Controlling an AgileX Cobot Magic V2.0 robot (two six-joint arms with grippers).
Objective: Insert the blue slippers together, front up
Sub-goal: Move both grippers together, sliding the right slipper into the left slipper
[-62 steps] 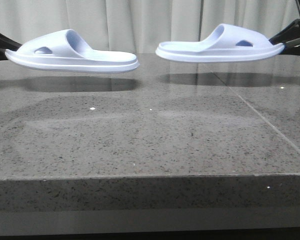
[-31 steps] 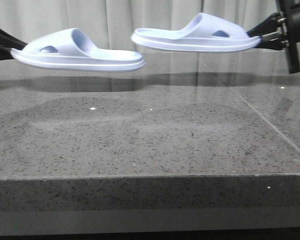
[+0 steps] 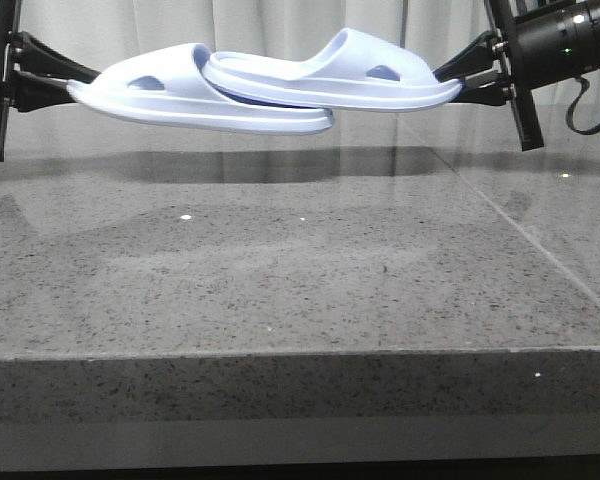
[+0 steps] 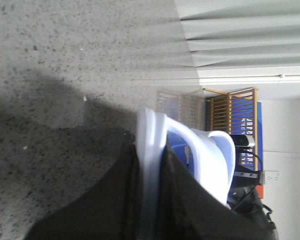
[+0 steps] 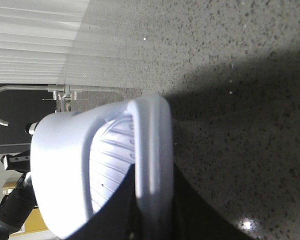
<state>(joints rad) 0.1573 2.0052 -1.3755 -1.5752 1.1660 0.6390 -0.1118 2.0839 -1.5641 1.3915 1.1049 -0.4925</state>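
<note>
Two pale blue slippers hang in the air above the grey stone table (image 3: 280, 270). My left gripper (image 3: 72, 88) is shut on the toe end of the left slipper (image 3: 170, 95), pinching its sole (image 4: 149, 165). My right gripper (image 3: 458, 90) is shut on the toe end of the right slipper (image 3: 350, 80), pinching its sole (image 5: 152, 165). The heel end of the right slipper lies over the left slipper's sole and reaches to its strap. Both slippers are strap side up and nearly level.
Pale curtains (image 3: 280, 30) hang behind the table. The table's front edge (image 3: 280, 352) runs across the lower part of the front view. A seam (image 3: 520, 235) crosses the right part of the tabletop.
Both arms have moved inward. The gap between the slippers has closed, and the right slipper now overlaps the left one. Both slippers sit a little higher.
</note>
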